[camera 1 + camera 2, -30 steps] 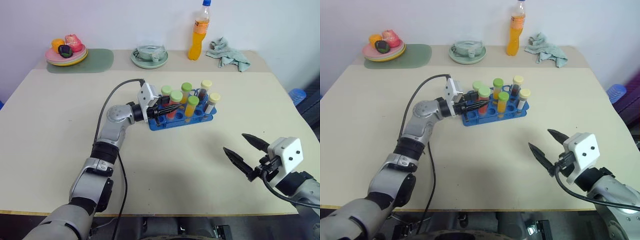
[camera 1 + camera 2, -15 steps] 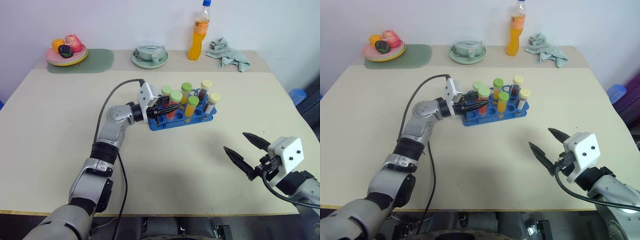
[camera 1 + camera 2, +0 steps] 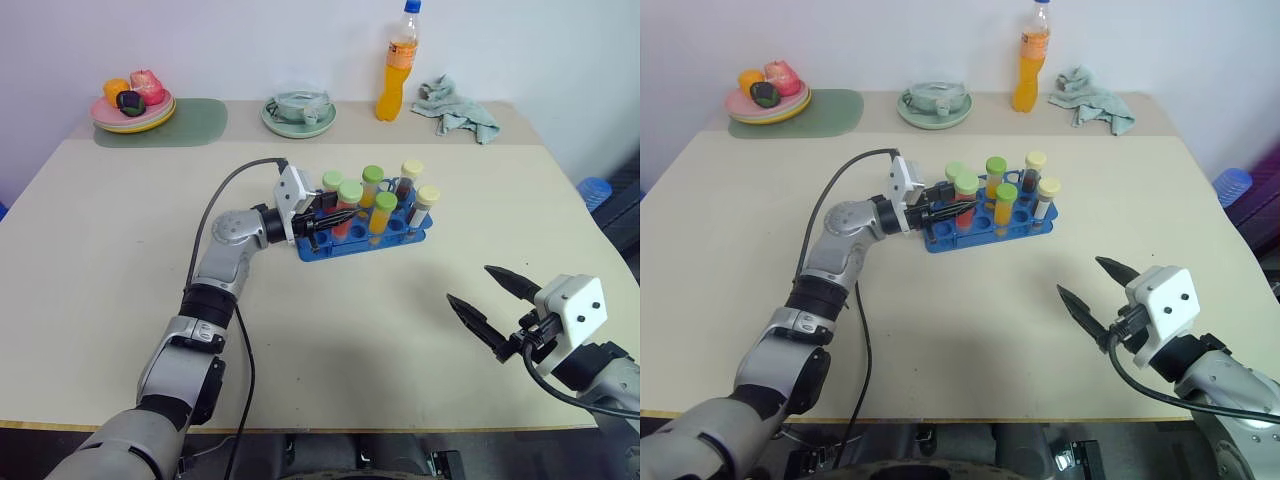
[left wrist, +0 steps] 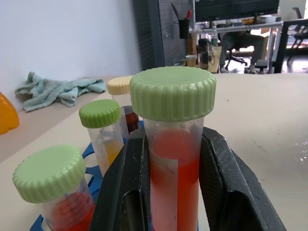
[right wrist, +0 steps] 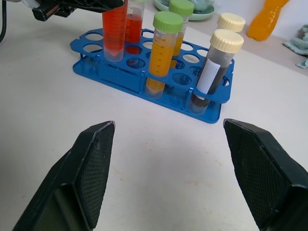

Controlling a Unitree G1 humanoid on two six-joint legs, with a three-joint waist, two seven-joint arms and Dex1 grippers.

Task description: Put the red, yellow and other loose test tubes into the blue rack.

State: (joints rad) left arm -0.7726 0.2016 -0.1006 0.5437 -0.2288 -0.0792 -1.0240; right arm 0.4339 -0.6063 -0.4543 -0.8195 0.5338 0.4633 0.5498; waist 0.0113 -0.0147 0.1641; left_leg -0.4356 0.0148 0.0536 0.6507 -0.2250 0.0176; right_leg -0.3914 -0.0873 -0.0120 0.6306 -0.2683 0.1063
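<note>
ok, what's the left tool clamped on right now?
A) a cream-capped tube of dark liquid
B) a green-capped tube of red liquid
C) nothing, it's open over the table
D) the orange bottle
B: the left tool has both fingers pressed against a green-capped red tube, standing upright in the blue rack.

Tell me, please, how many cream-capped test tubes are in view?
2, both at the blue rack's right end: the back-row tube and the front-row tube. None seems hidden.
</note>
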